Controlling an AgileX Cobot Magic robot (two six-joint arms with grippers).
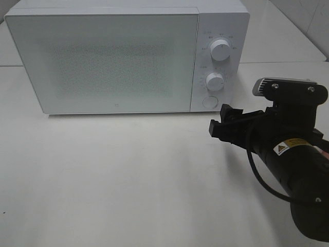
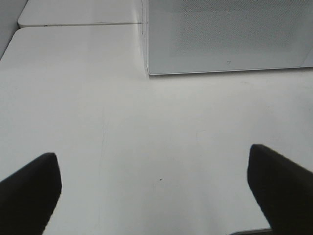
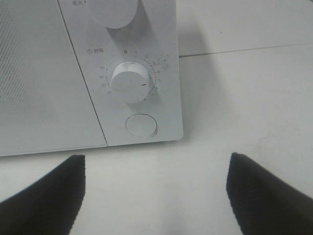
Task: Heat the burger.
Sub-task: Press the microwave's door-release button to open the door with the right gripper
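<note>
The burger is out of view in every frame. A white microwave [image 1: 113, 62] stands at the back of the table with its door shut, and I cannot see through the speckled door panel. My right gripper [image 1: 222, 126] hovers low in front of the microwave's control panel, open and holding nothing. In the right wrist view its dark fingers [image 3: 44, 200] frame the round door button [image 3: 142, 125] and the timer knob [image 3: 129, 82]. My left gripper [image 2: 154, 196] is open and holds nothing, facing the microwave's lower left corner [image 2: 149, 72] across bare table.
The control panel carries an upper knob [image 1: 221, 50], a lower knob [image 1: 215, 81] and a round button [image 1: 209, 101]. A seam between table sections [image 1: 288, 63] runs behind the microwave. The white tabletop [image 1: 113, 175] stretches in front of it.
</note>
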